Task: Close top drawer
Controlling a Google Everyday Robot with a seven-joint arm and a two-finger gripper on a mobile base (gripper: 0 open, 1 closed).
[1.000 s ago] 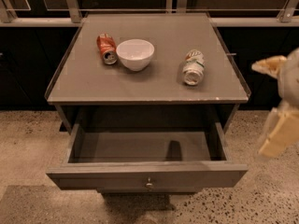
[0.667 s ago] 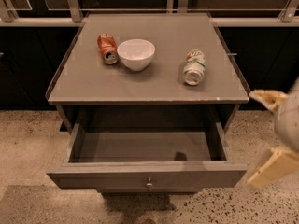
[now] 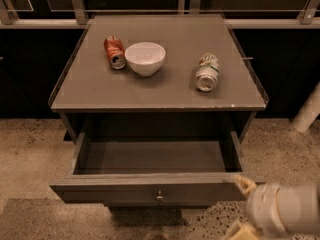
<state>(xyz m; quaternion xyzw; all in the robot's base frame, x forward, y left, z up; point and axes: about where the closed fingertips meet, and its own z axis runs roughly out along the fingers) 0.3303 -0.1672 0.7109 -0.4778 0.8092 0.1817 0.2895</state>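
Observation:
The top drawer (image 3: 125,190) is pulled far out of the grey-brown cabinet, and its inside is bare. A small round metal knob (image 3: 159,198) sits at the middle of its front panel. My gripper (image 3: 241,208) is low at the right, in front of the right end of the drawer's front panel. It is open and holds nothing. The upper fingertip (image 3: 245,184) is at or just in front of the panel's top right corner; I cannot tell if it touches. The lower finger is cut off by the bottom edge of the view.
On the cabinet top (image 3: 165,94) lie a red can (image 3: 115,52) on its side, a white bowl (image 3: 145,58) and a green-and-white can (image 3: 207,72) on its side. A rail with dark panels runs behind. A white post (image 3: 307,111) stands on the speckled floor at right.
My gripper has moved down and left, from beside the cabinet's right edge to the right end of the drawer front. The drawer has not moved.

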